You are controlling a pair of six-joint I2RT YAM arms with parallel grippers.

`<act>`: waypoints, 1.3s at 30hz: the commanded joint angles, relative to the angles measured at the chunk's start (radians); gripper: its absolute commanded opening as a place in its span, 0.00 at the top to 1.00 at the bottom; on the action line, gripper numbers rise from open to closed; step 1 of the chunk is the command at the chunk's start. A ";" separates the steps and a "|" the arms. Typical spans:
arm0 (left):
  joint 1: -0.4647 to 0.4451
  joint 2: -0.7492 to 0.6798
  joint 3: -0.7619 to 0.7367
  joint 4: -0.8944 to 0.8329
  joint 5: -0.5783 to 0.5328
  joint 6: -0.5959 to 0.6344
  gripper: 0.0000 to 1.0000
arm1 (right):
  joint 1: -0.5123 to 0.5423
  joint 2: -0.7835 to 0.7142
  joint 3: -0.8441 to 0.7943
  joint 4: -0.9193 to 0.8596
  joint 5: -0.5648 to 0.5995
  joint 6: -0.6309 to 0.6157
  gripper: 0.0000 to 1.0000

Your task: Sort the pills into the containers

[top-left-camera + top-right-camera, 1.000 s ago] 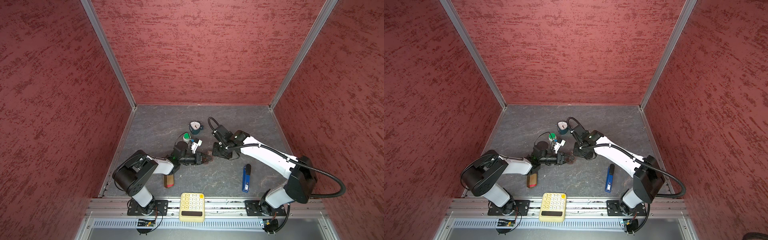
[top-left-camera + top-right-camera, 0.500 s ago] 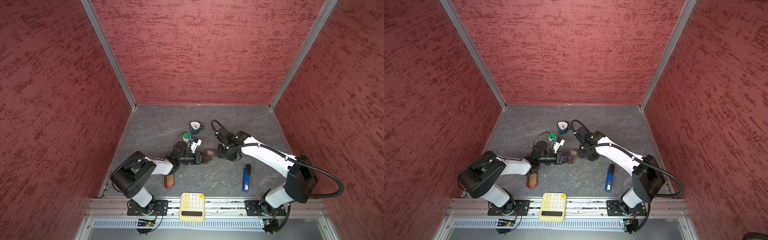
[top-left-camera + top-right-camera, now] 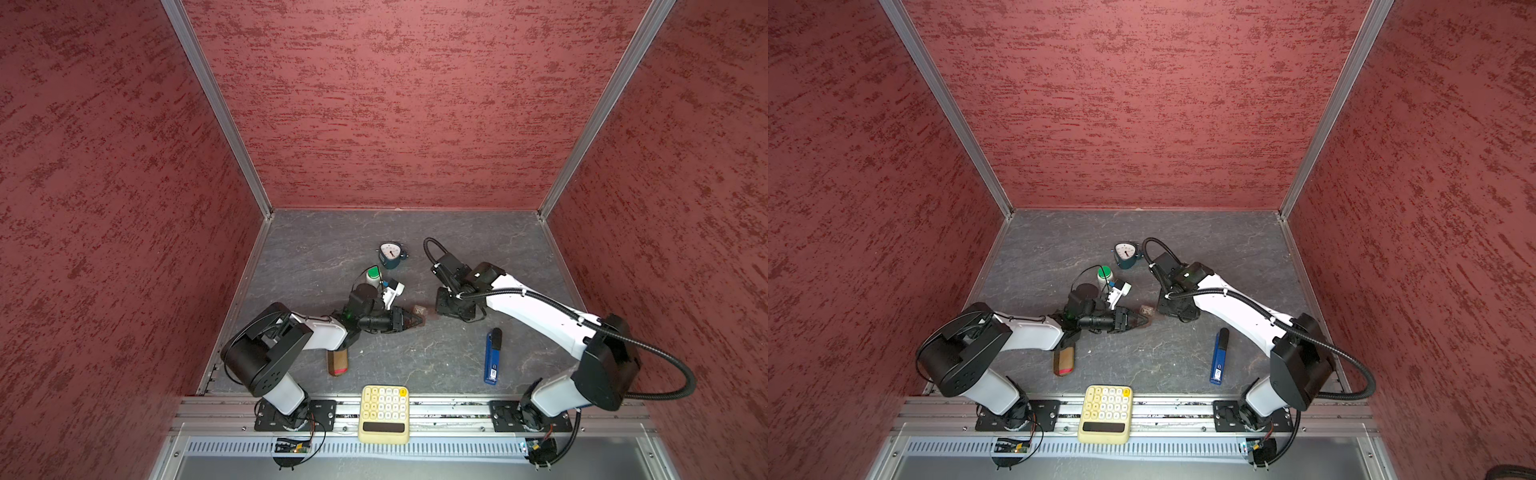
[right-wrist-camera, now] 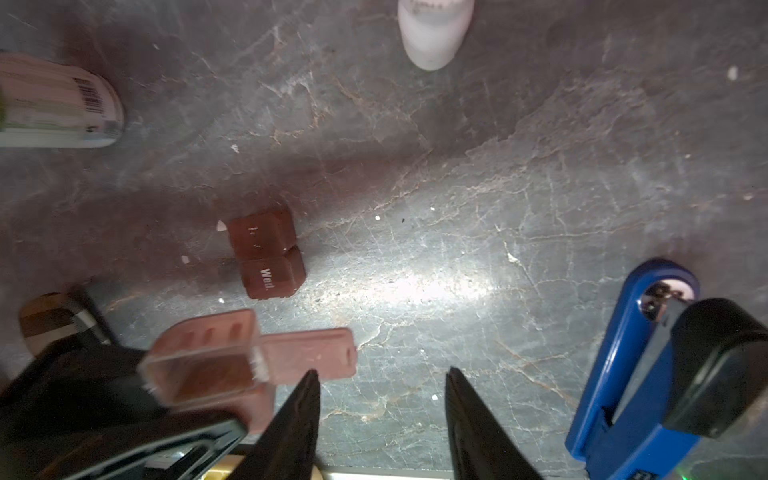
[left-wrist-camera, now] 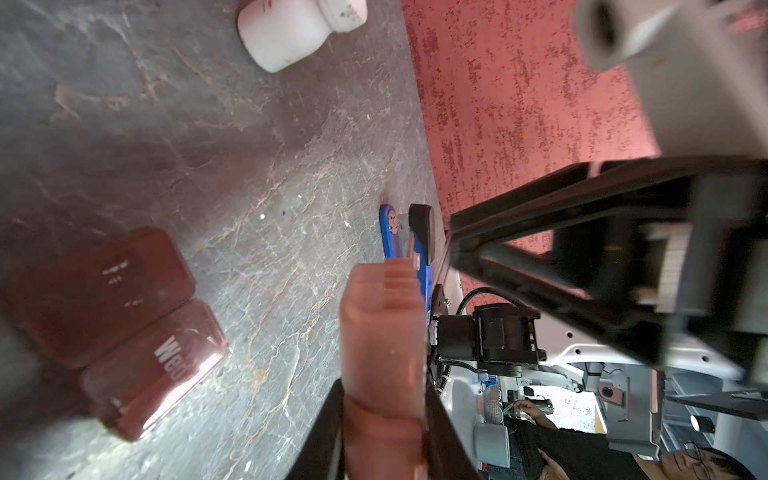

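Left fingers [image 5: 326,436] clamped together on held piece [image 5: 382,353] of brown container; same piece in right wrist view [image 4: 203,365], one cell with lid [image 4: 309,357] flipped open, flap out toward right fingers [image 4: 299,415]. Whether pills inside: cannot tell.

Right fingers apart, nothing between, only bare tabletop [image 4: 540,187] in the gap. One tip at the edge of the open lid; touching or just short of it, not clear.

Loose piece [image 4: 266,253] flat on tabletop, two cells, lids shut, one marked "Wed."; also in left wrist view [image 5: 112,328]. In both top views [image 3: 419,309] [image 3: 1145,309] between the two arms, just beside the left fingertips, clear of the right ones.

Pills [image 4: 221,225]: a few white specks scattered on tabletop round the loose piece, one just beside its corner, others near. More specks in left wrist view [image 5: 262,216].

Around:
- green-cap bottle [image 3: 372,276], beyond the left wrist
- small white bottle [image 4: 434,29], well beyond the loose piece
- blue stapler [image 3: 492,355], beside the right arm, apart from the containers
- clock [image 3: 390,254], toward the back wall
- brown cylinder [image 3: 337,361], partly under the left arm
- calculator [image 3: 384,413], on the front rail

Held piece's open lid between right fingers and loose piece.
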 commanded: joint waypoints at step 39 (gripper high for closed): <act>-0.168 0.105 0.020 -0.206 -0.284 -0.056 0.54 | -0.046 -0.176 0.055 -0.038 0.053 0.001 0.46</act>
